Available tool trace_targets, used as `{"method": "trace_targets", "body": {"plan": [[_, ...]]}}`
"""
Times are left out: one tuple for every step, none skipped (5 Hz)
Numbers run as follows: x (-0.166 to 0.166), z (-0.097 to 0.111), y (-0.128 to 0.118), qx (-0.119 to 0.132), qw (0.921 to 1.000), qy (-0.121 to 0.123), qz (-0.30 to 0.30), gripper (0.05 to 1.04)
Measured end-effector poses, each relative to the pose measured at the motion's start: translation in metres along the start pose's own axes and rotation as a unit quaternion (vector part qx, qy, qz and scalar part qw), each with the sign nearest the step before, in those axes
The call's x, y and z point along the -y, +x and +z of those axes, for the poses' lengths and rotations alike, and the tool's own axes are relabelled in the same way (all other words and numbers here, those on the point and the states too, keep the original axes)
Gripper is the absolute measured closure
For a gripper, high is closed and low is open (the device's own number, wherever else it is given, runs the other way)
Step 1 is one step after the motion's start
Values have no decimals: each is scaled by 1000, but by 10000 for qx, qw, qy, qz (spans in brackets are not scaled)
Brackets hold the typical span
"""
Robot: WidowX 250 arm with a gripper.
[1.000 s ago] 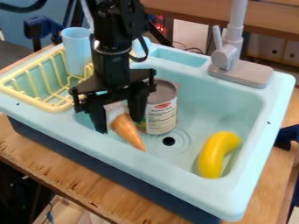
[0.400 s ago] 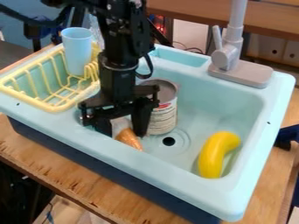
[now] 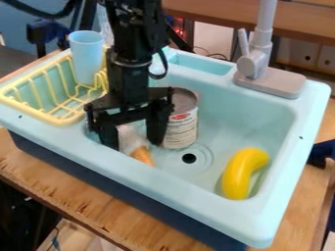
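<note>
The black gripper hangs down into the left part of the light blue sink, near its front wall. Its two fingers stand apart and open around an ice cream cone with a white top and an orange-brown tip. The cone sits low in the basin, its tip towards the front right, partly hidden by the front rim. Just right of the right finger stands a can with a grey lid and white label, partly covered by that finger. A yellow curved banana-like toy rests at the basin's right side.
A yellow dish rack occupies the sink's left ledge, with a light blue cup upright at its back. The grey faucet rises from the back right. The sink's raised rim runs along the front.
The gripper came down with the cone into the basin, then rose slightly and shifted left as its fingers spread a little. The cone's tip is lower than at first.
</note>
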State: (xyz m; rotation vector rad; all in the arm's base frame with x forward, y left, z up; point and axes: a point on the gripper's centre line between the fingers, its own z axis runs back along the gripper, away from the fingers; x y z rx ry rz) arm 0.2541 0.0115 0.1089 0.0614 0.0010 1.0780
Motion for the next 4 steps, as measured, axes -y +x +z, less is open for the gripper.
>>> {"method": "trace_targets", "body": {"plan": [[0,10,2,85,9999,84,82,83],[3,28,-6,280,9994,191,-103,83],[11,47,-17,422,9970,222,-603,83],[25,68,-40,560,9834,212,-1712,83]]}}
